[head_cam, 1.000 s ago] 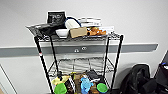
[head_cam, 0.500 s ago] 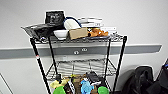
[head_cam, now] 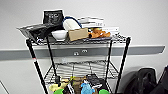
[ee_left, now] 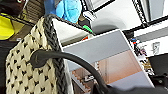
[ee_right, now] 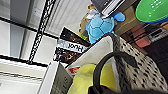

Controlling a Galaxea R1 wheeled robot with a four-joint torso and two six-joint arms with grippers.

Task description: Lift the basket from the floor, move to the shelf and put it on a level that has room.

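Observation:
The shelf, a black wire rack, stands right in front of me against a pale wall. Its top tier is crowded, and its middle level is a bare wire grid. The cream woven basket with its dark braided rim looms close in the left wrist view, with its dark handle crossing it. In the right wrist view the basket sits just as near, beside the lower tier's colourful items. Neither gripper's fingers can be made out.
The top tier holds a white bowl, a cardboard box, books and dark packets. A blue plush turtle and green plates lie on the lower tier. A dark bag sits to the right of the rack.
The rack now sits slightly lower and larger in the head view, so the camera has moved nearer. Nothing on the rack has moved.

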